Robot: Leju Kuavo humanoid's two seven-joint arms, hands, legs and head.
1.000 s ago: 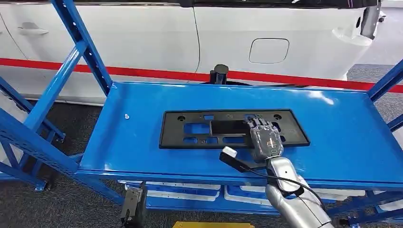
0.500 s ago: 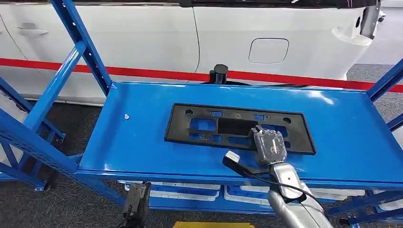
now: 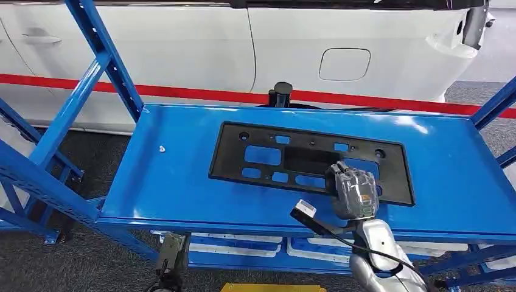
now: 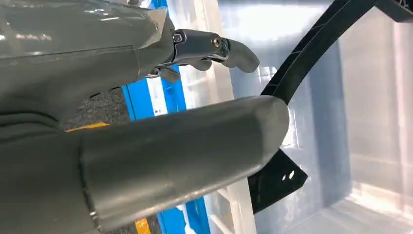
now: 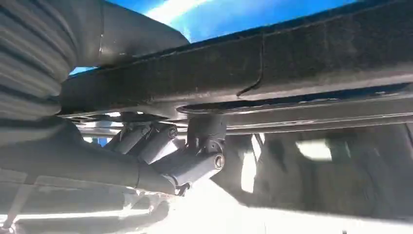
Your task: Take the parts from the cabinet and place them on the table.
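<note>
Right hand [image 3: 355, 193] grips the near long edge of the black plate frame [image 3: 310, 161], toward its right end. Right wrist view confirms: thumb under the frame bar [image 5: 272, 68], fingers [image 5: 195, 161] curled over it, so it's clamped on the part.

Frame sits on the blue shelf [image 3: 170, 164] of the blue rack, roughly centred, long axis running left-right and skewed a little, right end nearer the robot. The gripped edge is off the surface. Small white fleck [image 3: 162, 148] on the shelf, well left of the frame.

Left hand [image 4: 146, 122] is down low beside a clear plastic bin [image 4: 341, 122]. A second black part [image 4: 292, 92] stands in or against that bin; thumb is near it, contact unclear. Fingers [image 4: 214, 48] extended, apart, nothing between them that I can see, so they look released.

More clear bins [image 3: 237, 243] on the rack's lower level. White car body [image 3: 182, 55] with red stripe behind the rack. Worktop is out of frame.
</note>
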